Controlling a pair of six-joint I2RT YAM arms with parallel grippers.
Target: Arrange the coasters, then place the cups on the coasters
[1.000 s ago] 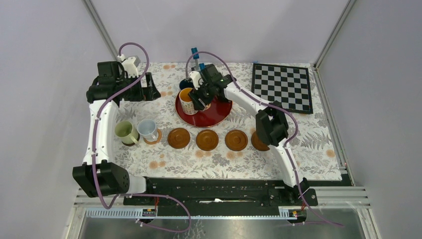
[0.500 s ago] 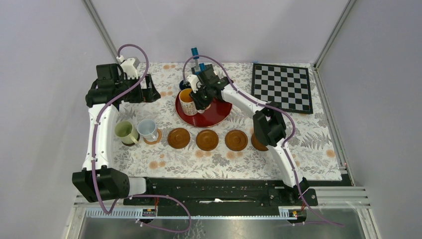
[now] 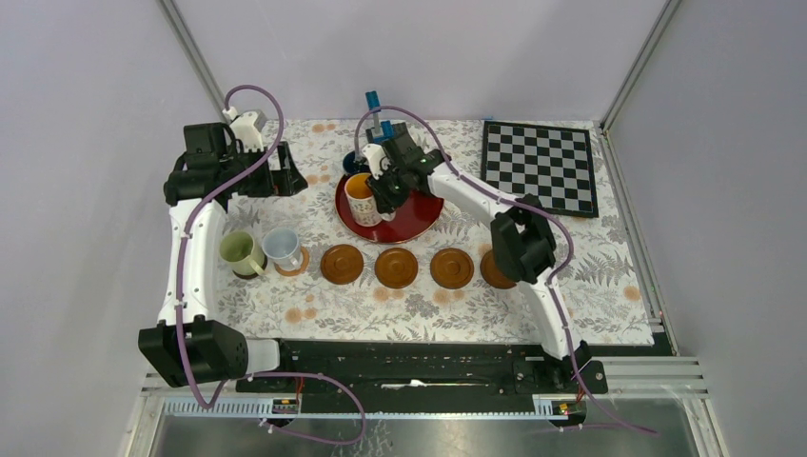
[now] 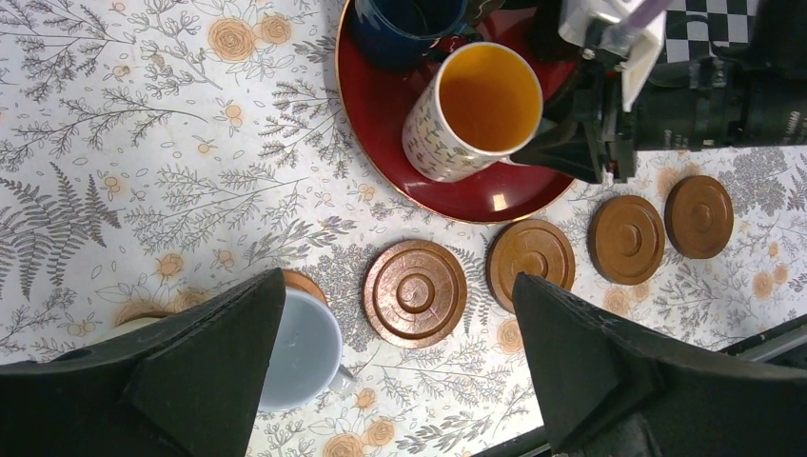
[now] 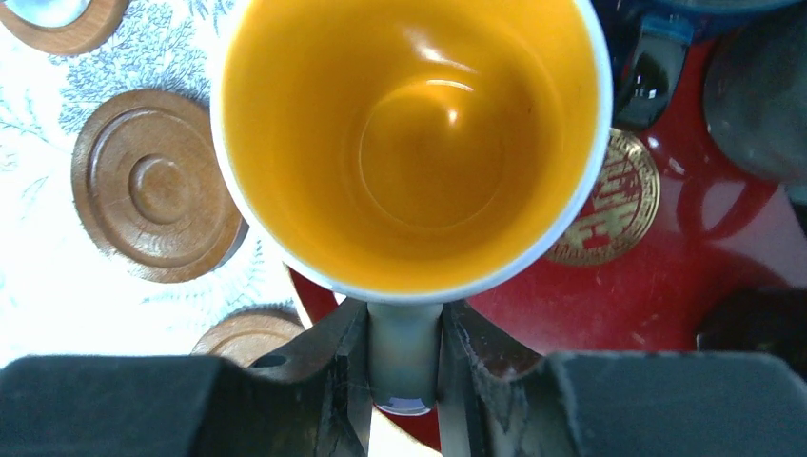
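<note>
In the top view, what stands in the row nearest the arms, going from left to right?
pale green mug → light blue mug → first empty coaster → second empty coaster → third empty coaster → half-hidden coaster

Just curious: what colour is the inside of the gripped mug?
Orange inside the mug; right wrist view shows it best.

Pale grey walls (image 3: 419, 48) close the top and both sides of the frame. Two metal posts slant in, one from the upper left (image 3: 197, 62) and one from the upper right (image 3: 642, 62). The table (image 3: 623, 309) in the middle wears a white cloth (image 4: 143, 143) printed with grey ferns and orange flowers. Along the bottom run a black rail (image 3: 400, 362) and a dull metal sheet (image 3: 428, 433). The light is soft and even.
</note>
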